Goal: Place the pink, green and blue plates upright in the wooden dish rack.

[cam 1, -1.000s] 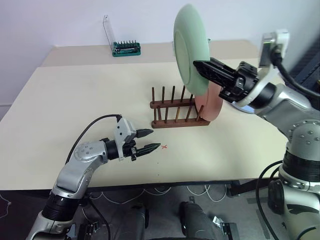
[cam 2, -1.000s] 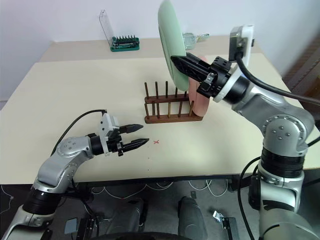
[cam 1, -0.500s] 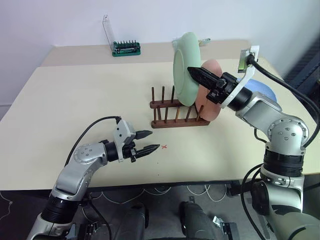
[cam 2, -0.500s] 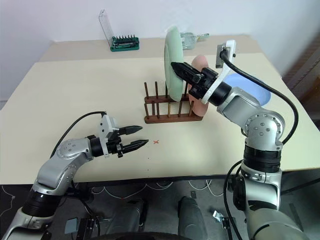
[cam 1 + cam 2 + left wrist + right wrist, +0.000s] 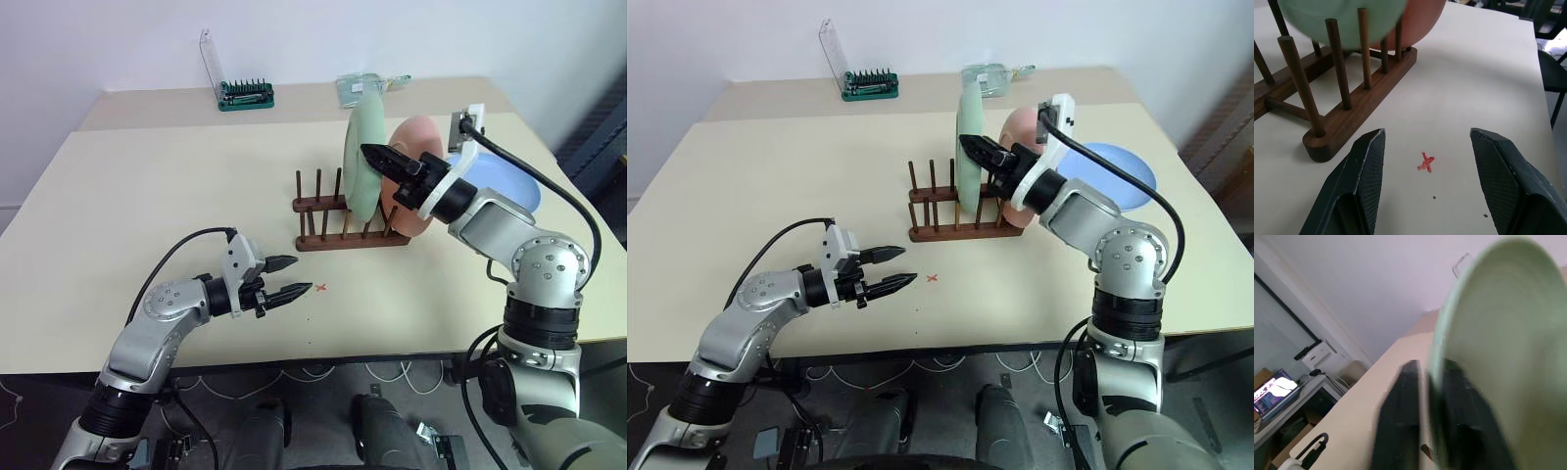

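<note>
On the beige table [image 5: 774, 166], the green plate [image 5: 968, 147] is being lowered upright on edge into the wooden dish rack [image 5: 960, 213], with the pink plate [image 5: 1021, 137] upright just behind it at the rack's right end. The right gripper [image 5: 982, 157] reaches in at the green plate's rim, one finger on each face. The blue plate [image 5: 1117, 171] lies flat to the right. The left gripper [image 5: 899, 266] hovers with fingers parted near a small red cross mark [image 5: 933, 278]. A green tray of tool bits [image 5: 872, 86] sits far back.

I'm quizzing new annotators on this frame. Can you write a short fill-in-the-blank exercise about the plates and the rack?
1. The plate between the right gripper's fingers is ____.
2. The pink plate stands upright in the wooden ____.
3. The plate lying flat on the table is ____.

Missing words: green; dish rack; blue
</note>
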`<action>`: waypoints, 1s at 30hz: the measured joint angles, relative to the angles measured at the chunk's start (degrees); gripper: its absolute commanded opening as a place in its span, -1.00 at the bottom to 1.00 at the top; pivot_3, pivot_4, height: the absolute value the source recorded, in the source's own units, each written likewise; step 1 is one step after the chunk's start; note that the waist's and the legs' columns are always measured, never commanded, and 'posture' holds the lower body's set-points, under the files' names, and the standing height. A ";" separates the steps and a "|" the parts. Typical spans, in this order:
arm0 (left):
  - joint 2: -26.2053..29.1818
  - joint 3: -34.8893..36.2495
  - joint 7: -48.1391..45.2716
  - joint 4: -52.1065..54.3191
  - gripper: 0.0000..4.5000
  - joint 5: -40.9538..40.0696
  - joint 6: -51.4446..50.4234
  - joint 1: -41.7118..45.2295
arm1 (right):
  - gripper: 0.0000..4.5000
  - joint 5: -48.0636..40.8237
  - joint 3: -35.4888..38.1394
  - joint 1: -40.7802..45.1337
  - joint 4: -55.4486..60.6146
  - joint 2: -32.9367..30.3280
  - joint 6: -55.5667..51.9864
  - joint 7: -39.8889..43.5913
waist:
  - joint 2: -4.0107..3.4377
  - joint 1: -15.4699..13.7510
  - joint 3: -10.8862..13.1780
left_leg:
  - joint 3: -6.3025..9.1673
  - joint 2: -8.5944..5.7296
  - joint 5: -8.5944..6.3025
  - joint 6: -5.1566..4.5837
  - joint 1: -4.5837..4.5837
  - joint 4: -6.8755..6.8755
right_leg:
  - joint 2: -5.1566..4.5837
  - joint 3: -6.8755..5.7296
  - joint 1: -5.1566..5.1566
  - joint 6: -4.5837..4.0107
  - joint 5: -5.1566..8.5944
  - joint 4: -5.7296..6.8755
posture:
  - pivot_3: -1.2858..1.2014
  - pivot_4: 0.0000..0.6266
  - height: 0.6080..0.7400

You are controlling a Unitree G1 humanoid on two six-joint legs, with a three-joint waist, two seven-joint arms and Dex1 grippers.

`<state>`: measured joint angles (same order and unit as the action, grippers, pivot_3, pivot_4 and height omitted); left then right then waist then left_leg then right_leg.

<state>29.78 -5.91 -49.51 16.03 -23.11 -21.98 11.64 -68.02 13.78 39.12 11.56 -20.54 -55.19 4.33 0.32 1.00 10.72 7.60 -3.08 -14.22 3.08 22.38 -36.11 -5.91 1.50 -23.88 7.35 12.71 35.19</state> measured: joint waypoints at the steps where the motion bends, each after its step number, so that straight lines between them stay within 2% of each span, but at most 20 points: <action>1: 0.01 0.00 0.00 0.00 0.26 0.00 0.00 0.00 | 0.08 -0.15 -0.03 0.35 0.03 0.15 -0.19 -0.71 | 0.00 0.00 0.00 | 0.00 0.00 0.00 0.00 0.00 0.00 | 0.00 0.00 0.00 0.00 0.00 0.00 | 0.03 -0.52 1.00; 3: 0.00 0.00 0.00 0.00 0.26 0.00 0.00 0.00 | 0.52 -0.27 -0.12 1.00 0.17 0.22 -0.27 -1.51 | 0.00 0.00 0.00 | 0.00 0.00 0.00 0.00 0.00 0.01 | 0.00 0.00 0.00 0.00 0.00 0.00 | 0.03 -0.52 1.00; 12: 0.00 0.00 0.02 0.00 0.26 0.00 -0.01 0.00 | 0.52 0.97 -0.39 1.91 2.13 -2.59 -0.27 -1.30 | 0.00 0.00 0.00 | 0.00 0.00 0.00 0.00 0.01 0.00 | 0.00 0.00 0.00 0.00 0.00 -0.01 | 0.03 -0.52 1.00; 17: -0.06 -0.01 0.02 0.00 0.26 -0.01 -0.04 0.05 | 0.52 2.16 -0.50 3.12 3.86 -6.00 -0.24 0.75 | 0.00 0.04 0.00 | 0.00 0.01 0.00 0.00 0.01 0.01 | 0.00 0.00 0.00 -0.01 0.01 -0.01 | 0.03 -0.52 1.00; 22: -0.15 -0.02 0.02 -0.01 0.26 -0.01 -0.05 0.16 | 0.52 7.23 -3.18 1.17 5.31 -10.17 0.50 5.63 | 0.00 -0.04 0.00 | -0.02 0.01 0.00 0.00 0.02 0.00 | 0.00 0.00 -0.01 0.00 0.01 -0.02 | 0.03 -0.52 1.00; 26: -0.10 -0.01 0.06 0.09 0.26 -0.01 -0.13 0.31 | 0.52 12.26 -3.33 -0.75 8.16 -17.60 5.01 15.22 | -0.01 -0.25 0.02 | -0.03 0.00 0.00 -0.01 0.07 -0.02 | 0.00 0.00 -0.01 0.01 0.01 -0.08 | 0.03 -0.52 1.00; 30: 0.05 0.09 0.02 0.54 0.26 -0.05 -0.15 0.05 | 0.52 15.15 2.98 -1.80 9.29 -28.09 10.32 25.92 | 0.03 -0.39 0.02 | -0.03 0.00 -0.01 -0.01 0.07 -0.02 | 0.00 -0.01 0.04 0.02 0.01 -0.13 | 0.03 -0.52 1.00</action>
<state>29.83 -5.82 -49.49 16.57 -23.16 -22.13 11.69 -52.87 16.75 37.32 20.85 -48.64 -44.86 30.24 0.35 0.61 10.74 7.57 -3.08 -14.23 3.07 22.44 -36.13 -5.91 1.48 -23.84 7.37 12.73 35.06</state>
